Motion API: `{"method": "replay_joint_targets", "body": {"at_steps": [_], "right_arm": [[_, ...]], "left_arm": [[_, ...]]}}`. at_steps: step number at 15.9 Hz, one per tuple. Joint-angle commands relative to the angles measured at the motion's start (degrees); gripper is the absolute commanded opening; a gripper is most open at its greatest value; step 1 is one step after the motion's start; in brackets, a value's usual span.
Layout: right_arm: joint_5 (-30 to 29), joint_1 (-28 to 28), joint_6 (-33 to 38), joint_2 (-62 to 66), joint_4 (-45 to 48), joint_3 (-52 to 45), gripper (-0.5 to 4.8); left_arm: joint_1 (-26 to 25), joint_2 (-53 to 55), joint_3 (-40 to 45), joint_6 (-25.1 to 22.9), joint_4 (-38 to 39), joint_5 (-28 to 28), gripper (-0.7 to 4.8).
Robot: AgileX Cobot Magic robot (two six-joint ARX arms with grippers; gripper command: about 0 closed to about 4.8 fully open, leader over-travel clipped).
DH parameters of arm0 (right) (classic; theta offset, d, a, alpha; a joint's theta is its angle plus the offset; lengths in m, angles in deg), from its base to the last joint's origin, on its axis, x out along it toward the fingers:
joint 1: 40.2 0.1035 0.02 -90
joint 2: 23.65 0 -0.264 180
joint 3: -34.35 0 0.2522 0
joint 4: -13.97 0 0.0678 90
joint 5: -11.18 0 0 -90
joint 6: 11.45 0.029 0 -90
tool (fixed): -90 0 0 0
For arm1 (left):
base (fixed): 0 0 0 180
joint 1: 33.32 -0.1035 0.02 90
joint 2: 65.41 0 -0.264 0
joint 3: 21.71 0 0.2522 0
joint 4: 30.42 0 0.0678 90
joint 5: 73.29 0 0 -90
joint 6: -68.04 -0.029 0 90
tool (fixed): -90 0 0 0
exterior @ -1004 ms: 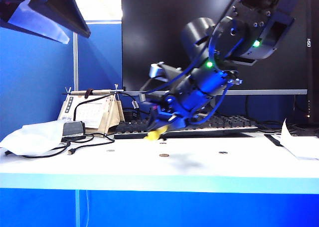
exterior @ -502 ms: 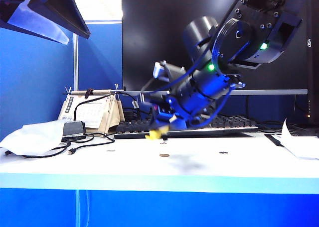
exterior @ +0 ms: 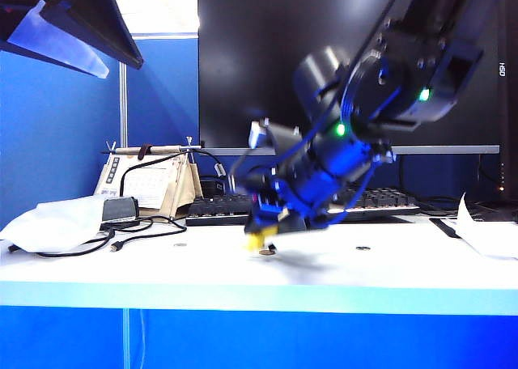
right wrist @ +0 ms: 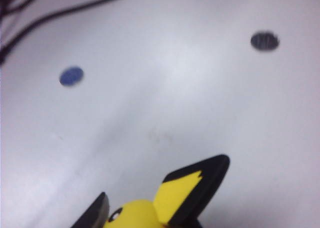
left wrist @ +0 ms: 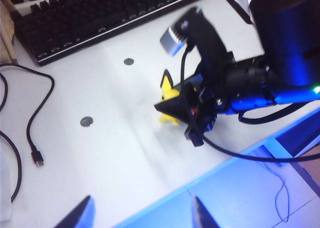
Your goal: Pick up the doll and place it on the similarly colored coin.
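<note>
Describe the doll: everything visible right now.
The doll is a small yellow cartoon figurine, plastic-looking, with pointed yellow ears tipped in black and a dark eye spot showing on the head. It is held in the right gripper, low over the white table, about midway between the keyboard and the front edge. A bronze coin lies right beside it in the exterior view; contact with the table or coin cannot be told. Its body is mostly hidden by the gripper.

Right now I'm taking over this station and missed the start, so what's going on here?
The right gripper holds the yellow doll low over the white table, just beside the golden coin it should go on; the doll is not yet released. The left gripper hangs open and empty above the table's front edge. Two duller coins lie apart, near the keyboard.
</note>
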Motion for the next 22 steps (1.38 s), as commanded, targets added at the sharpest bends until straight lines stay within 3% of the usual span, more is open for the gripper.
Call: {"method": "replay_joint_targets", "body": {"at_steps": [1,9,12,16,19,22], "right_arm": [[0.4,0.1,0.2,0.2,0.2,0.2,1.34],[1.2,0.0,-0.3,2.3,0.9,0.2,1.38],[2.1,0.0,-0.3,2.4,0.4,0.2,2.07],[5.3,-0.1,-0.3,2.3,0.4,0.2,2.13],[7.7,-0.2,-0.3,2.3,0.2,0.2,3.14],[8.3,-0.6,-0.5,2.3,0.0,0.2,3.39]], "left_arm": [[0.0,-0.2,-0.4,-0.4,0.4,0.0,2.56],[0.0,-0.2,-0.4,-0.1,0.8,-1.5,2.56],[0.0,-0.2,-0.4,0.0,1.0,-3.1,2.56],[0.0,-0.9,-0.4,0.0,1.0,-3.0,2.56],[0.0,-1.6,-0.4,-0.1,0.9,-2.8,2.56],[0.0,-1.7,-0.4,-0.2,1.0,-2.8,2.56]]}}
